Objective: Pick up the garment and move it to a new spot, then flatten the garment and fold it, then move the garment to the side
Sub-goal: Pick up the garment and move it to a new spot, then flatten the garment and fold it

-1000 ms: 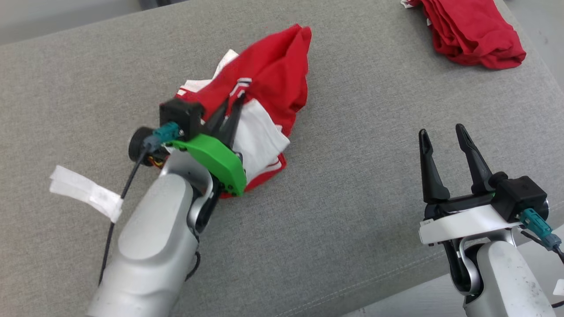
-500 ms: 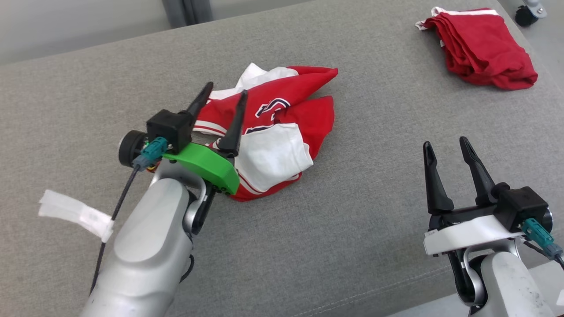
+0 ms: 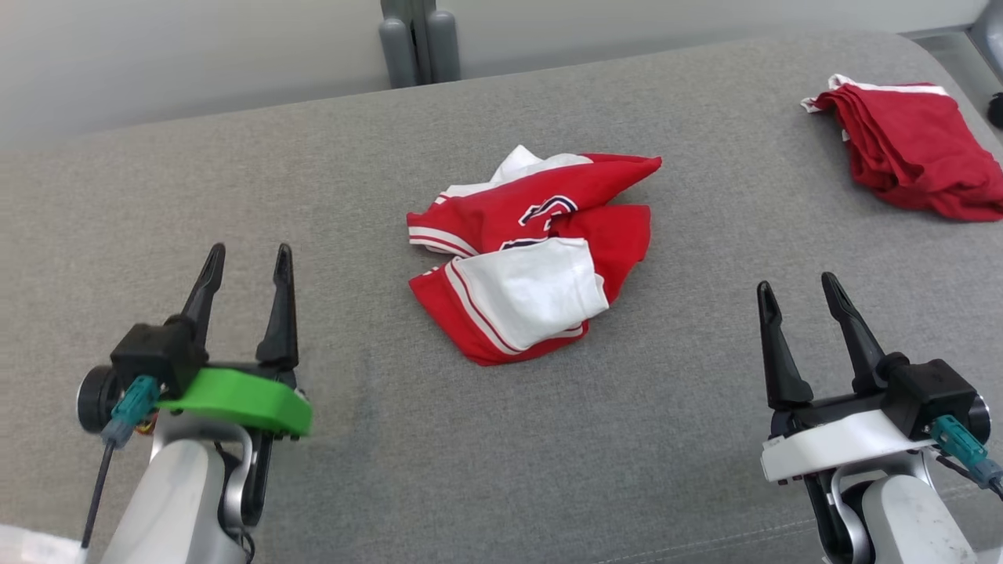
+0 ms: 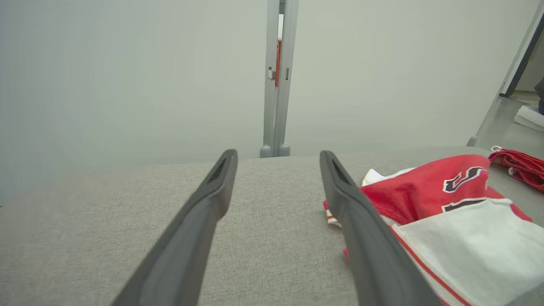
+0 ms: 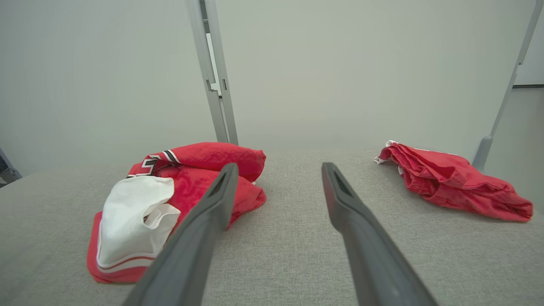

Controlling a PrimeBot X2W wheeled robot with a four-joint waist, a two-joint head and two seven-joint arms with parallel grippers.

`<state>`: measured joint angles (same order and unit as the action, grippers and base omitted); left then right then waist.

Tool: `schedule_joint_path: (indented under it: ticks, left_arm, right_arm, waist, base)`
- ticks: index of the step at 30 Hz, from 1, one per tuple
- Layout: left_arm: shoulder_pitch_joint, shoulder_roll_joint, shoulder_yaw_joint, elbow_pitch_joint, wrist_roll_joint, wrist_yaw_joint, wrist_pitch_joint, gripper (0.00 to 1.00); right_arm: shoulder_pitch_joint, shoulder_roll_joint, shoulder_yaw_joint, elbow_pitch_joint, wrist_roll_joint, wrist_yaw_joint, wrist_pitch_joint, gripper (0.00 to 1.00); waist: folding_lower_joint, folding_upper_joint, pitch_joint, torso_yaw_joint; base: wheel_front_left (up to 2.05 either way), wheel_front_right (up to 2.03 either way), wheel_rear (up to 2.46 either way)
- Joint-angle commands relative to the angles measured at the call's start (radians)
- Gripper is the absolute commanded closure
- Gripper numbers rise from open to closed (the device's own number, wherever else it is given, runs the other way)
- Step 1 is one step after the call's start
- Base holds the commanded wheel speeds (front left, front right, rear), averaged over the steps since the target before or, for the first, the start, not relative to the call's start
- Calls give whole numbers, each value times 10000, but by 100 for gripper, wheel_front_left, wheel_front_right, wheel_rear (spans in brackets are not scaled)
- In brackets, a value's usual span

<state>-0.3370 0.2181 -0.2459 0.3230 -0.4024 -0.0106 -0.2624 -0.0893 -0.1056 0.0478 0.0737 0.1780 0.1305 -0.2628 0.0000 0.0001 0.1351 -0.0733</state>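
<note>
Since the shirt (image 3: 541, 215) lies bunched, flattening seems next; left claw (image 3: 249, 252) and right claw (image 3: 796, 284), spread empty, need its edges.

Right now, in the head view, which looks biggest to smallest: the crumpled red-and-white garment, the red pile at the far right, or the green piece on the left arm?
1. red-and-white garment
2. red pile, though farther off and cut by the picture's edge
3. green piece, despite being nearest

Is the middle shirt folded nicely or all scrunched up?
Scrunched up: the shirt lies in a lumpy heap, white part bunched over red.
</note>
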Motion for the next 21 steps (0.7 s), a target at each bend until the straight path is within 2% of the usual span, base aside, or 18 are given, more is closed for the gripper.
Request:
schedule_joint_path:
  ticks: [1, 9, 21]
  left_arm:
    - [421, 93, 190, -176, 136, 99, -27, 0]
    - [2004, 45, 997, -925, 218, 280, -28, 0]
    - [3397, -345, 1870, -1640, 559, 112, -29, 0]
  right_arm:
    - [126, -38, 4, -37, -25, 4, -29, 0]
    - [321, -105, 95, -16, -27, 4, -29, 0]
    - [621, -223, 126, 37, 148, 4, -29, 0]
  waist:
    - [0, -1, -263, 313]
    - [0, -1, -523, 780]
    - [0, -1, -710, 1024]
  base:
    - [0, 0, 0]
    - [0, 0, 0]
    - [0, 0, 0]
